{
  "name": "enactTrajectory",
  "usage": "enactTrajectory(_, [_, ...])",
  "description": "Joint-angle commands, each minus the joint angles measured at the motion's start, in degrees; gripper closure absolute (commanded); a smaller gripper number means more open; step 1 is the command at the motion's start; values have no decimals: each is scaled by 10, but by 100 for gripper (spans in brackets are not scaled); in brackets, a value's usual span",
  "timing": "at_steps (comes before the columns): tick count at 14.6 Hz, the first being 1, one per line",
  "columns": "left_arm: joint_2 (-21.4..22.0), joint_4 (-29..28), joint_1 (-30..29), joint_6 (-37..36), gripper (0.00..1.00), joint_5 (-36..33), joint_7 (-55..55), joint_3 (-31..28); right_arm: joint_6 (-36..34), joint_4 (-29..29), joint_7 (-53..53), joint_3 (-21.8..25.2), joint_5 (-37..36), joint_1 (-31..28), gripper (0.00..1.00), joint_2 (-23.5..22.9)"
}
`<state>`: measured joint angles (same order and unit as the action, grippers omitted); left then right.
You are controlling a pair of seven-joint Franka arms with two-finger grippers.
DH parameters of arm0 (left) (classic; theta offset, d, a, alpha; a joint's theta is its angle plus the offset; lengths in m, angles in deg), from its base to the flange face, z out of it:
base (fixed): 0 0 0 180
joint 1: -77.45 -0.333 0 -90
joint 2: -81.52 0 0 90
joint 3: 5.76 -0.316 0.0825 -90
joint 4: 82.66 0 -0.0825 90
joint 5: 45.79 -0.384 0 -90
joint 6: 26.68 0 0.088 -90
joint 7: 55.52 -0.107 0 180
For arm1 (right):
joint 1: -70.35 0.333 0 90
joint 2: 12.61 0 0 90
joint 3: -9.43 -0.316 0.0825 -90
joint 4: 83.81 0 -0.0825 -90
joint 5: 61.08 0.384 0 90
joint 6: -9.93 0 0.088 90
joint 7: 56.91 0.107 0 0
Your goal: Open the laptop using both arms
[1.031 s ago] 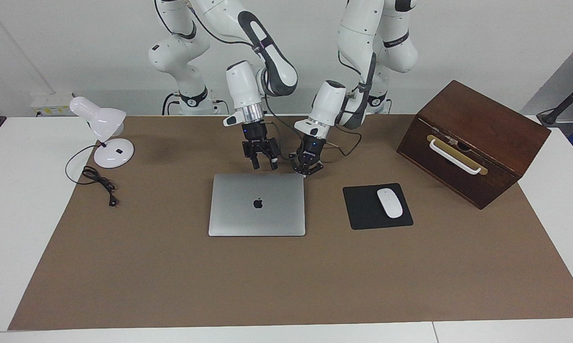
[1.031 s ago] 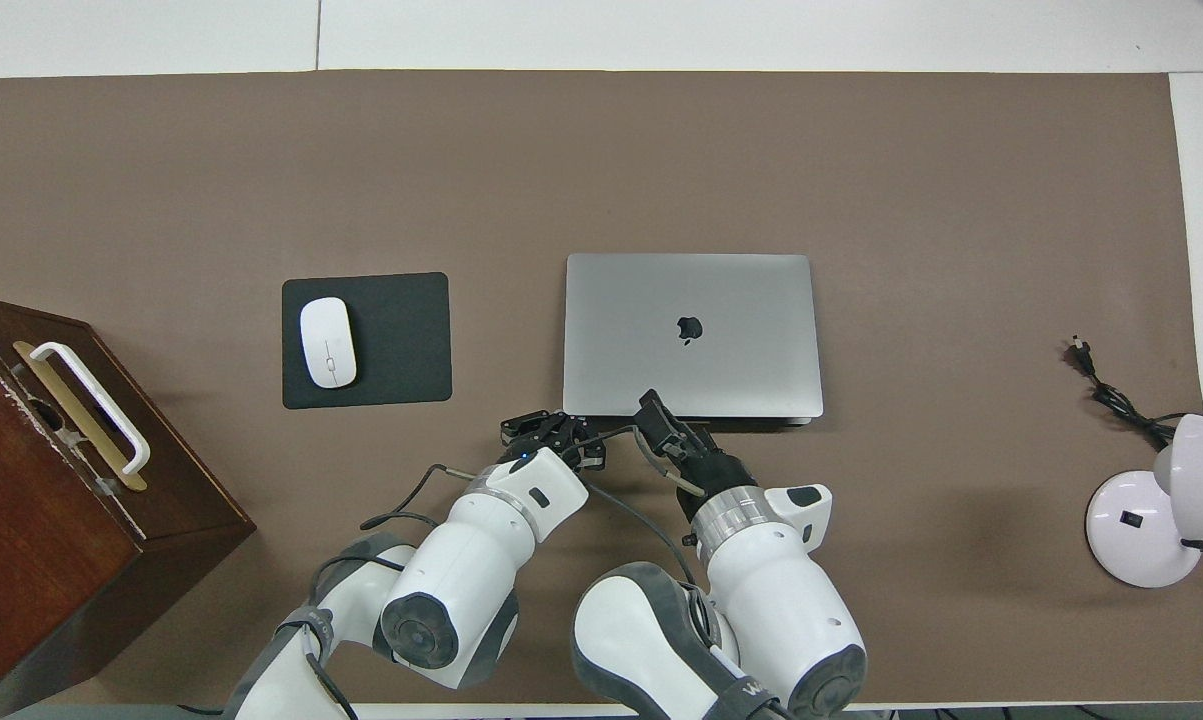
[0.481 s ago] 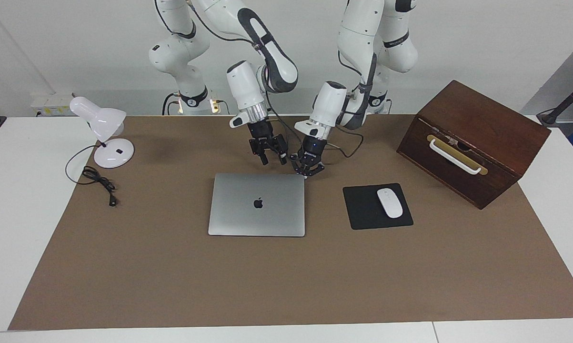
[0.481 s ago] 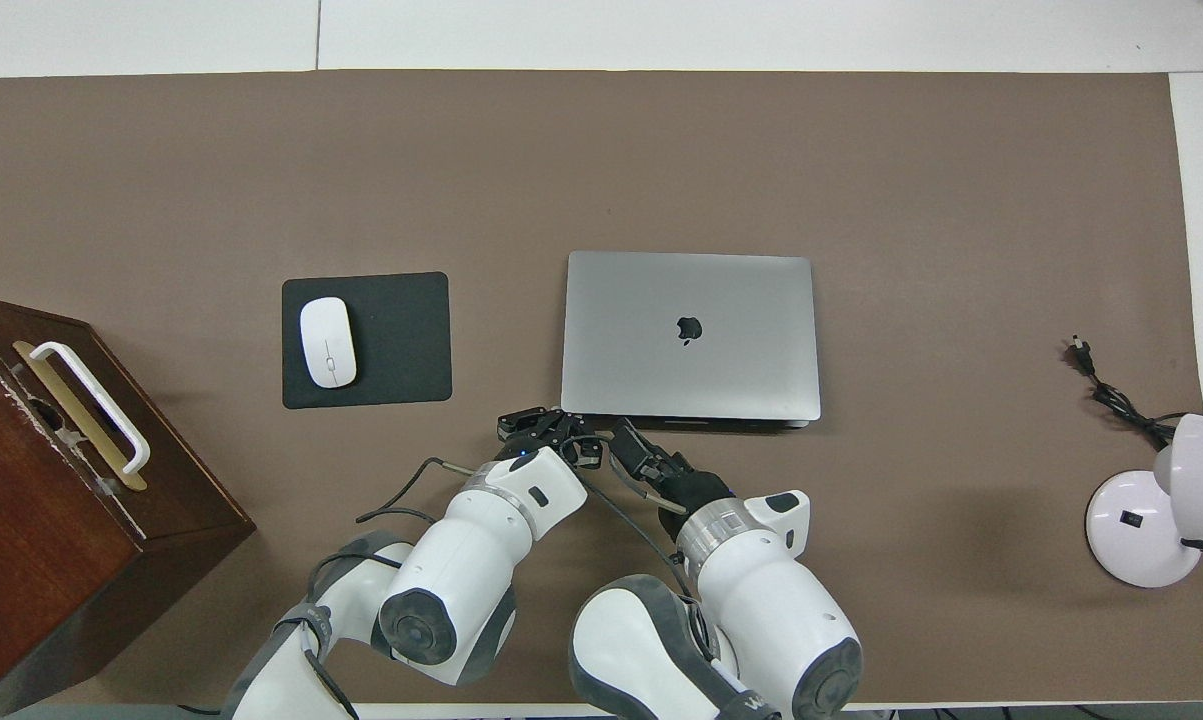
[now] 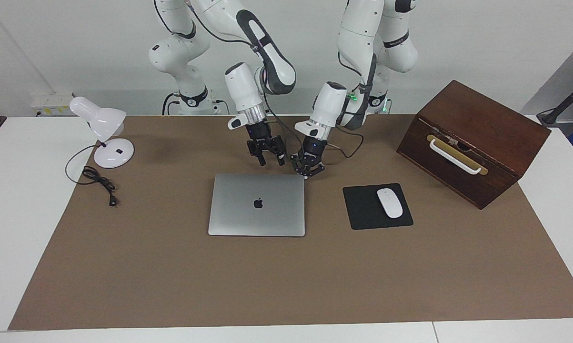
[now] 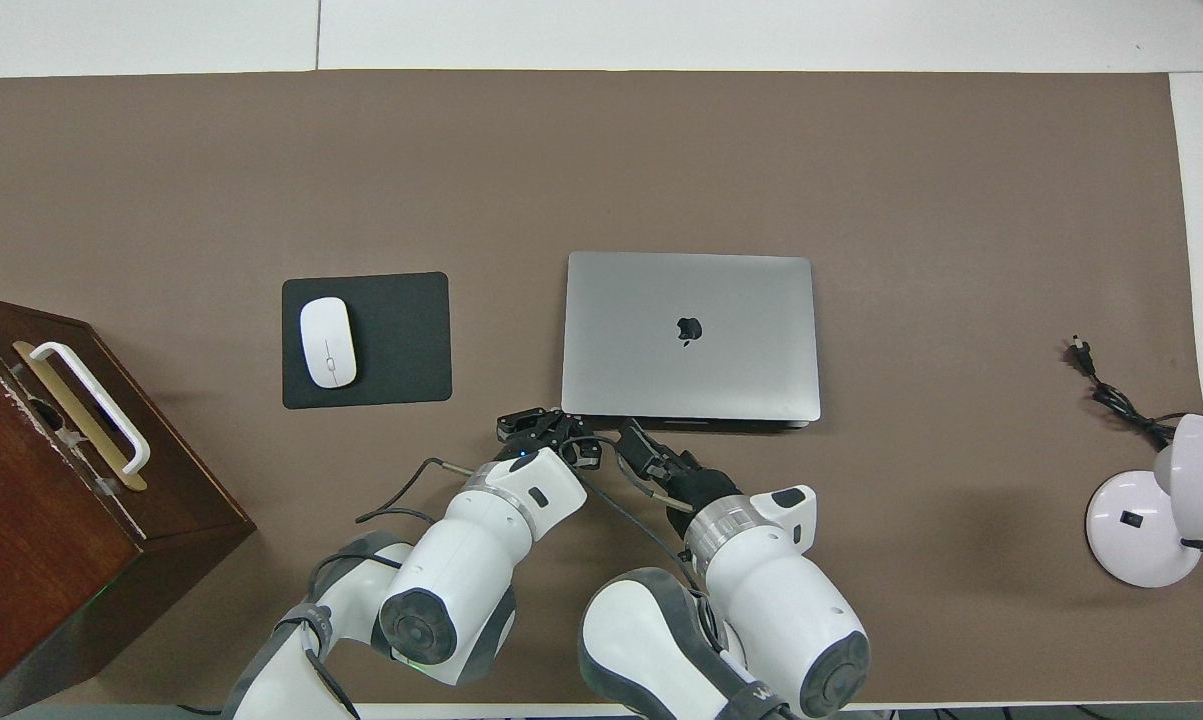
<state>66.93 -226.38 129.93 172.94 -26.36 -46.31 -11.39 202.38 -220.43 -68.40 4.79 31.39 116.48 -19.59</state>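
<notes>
Both grippers sit close together at the edge of the laptop (image 5: 256, 204) nearest the robots. Coming from the left arm's end, the left gripper (image 5: 308, 172) is tilted down at the laptop's corner on that side, its tips right at the corner; whether they touch the laptop I cannot tell, but its fingers are pressed together with nothing between them. Just beside it, the right gripper (image 5: 268, 160) hangs in the air above the brown mat (image 5: 286, 281) just short of that same laptop edge, clear of the lid, with its two fingers spread apart and nothing between them. Silver-grey with a black apple logo, the laptop lies flat near the middle of the mat, lid down; in the overhead view a thin dark line shows along its robot-side edge under the lid. Beside the laptop, toward the left arm's end, is a black mouse pad (image 5: 362, 209) with a white mouse (image 5: 389, 202) lying on it. Nearer that end of the table stands a dark wooden box (image 5: 477, 138) with a white handle on its face. Toward the right arm's end, well apart from the laptop, stands a white desk lamp (image 5: 103, 133), its black cord (image 5: 100, 185) trailing loose on the mat.
</notes>
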Motion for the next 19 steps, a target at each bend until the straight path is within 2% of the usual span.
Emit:
enactTrajectory(1, [-11, -4, -3, 12, 100, 10, -16, -1, -19, -1, -42, -1, 18, -21, 0, 7])
enactTrajectory(16, [-13, -3, -4, 12, 100, 10, -20, -1, -17, 55, -131, 1, 18, -100, 0, -27])
enactTrajectory(19, [-17, -2, -4, 13, 100, 10, -24, -1, -14, 86, -129, 1, 23, -111, 0, -40])
